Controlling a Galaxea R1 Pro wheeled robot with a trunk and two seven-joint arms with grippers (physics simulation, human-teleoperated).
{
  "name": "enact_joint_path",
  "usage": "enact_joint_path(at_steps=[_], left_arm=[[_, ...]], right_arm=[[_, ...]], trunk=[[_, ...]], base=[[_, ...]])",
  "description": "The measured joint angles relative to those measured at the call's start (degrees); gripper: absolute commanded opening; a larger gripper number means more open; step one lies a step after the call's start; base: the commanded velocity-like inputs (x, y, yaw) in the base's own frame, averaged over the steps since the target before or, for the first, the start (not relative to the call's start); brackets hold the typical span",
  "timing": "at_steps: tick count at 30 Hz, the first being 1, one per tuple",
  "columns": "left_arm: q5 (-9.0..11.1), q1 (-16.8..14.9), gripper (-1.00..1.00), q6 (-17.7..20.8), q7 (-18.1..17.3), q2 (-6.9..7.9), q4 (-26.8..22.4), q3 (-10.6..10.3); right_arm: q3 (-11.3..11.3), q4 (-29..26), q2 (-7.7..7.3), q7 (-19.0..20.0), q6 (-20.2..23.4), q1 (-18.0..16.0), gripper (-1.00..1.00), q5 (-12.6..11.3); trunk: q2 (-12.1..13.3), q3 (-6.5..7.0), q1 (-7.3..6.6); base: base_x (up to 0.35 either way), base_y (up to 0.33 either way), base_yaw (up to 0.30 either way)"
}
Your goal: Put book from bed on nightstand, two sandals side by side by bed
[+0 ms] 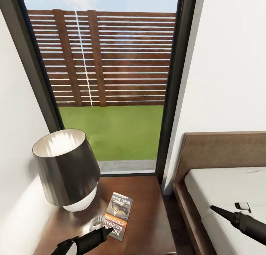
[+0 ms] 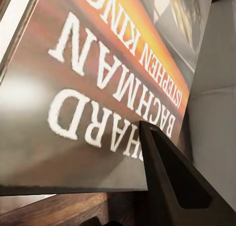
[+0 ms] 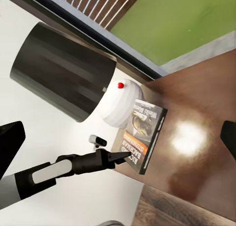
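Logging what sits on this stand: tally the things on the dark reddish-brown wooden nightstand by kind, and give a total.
Dark metallic-shaded table lamp with white round base: 1
Thin paperback book with orange band: 1
Total on the dark reddish-brown wooden nightstand: 2

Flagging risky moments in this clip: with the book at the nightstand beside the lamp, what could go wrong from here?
1. The left gripper meets the book at its near edge; pulling away could drag it toward the nightstand front.
2. The lamp stands close beside the book, so a sideways swing might knock it.
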Motion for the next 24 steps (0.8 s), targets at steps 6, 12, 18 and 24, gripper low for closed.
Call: enact_joint_path(at_steps=[6, 12, 18, 24], left_arm=[[-0.1, 0.0, -1.00, 0.0, 0.0, 0.00, 0.0, 0.0], [-0.1, 0.0, -1.00, 0.0, 0.0, 0.00, 0.0, 0.0], [0.0, 0.0, -1.00, 0.0, 0.0, 0.00, 0.0, 0.0], [-0.1, 0.0, -1.00, 0.0, 0.0, 0.00, 0.0, 0.0]], right_arm=[[0.1, -1.7, 0.01, 0.2, 0.0, 0.0, 1.00, 0.0], [0.1, -2.1, 0.03, 0.2, 0.0, 0.0, 1.00, 0.1], [0.1, -2.1, 0.07, 0.1, 0.0, 0.0, 1.00, 0.1], [0.1, -2.1, 0.08, 0.1, 0.0, 0.0, 1.00, 0.1]], trunk=[[-0.8, -0.35, 0.43], [-3.2, -1.43, 1.75], [-5.2, -2.33, 2.86], [-6.0, -2.69, 3.29]], base=[[0.000, 0.000, 0.000], [0.000, 0.000, 0.000], [0.000, 0.000, 0.000], [0.000, 0.000, 0.000]])
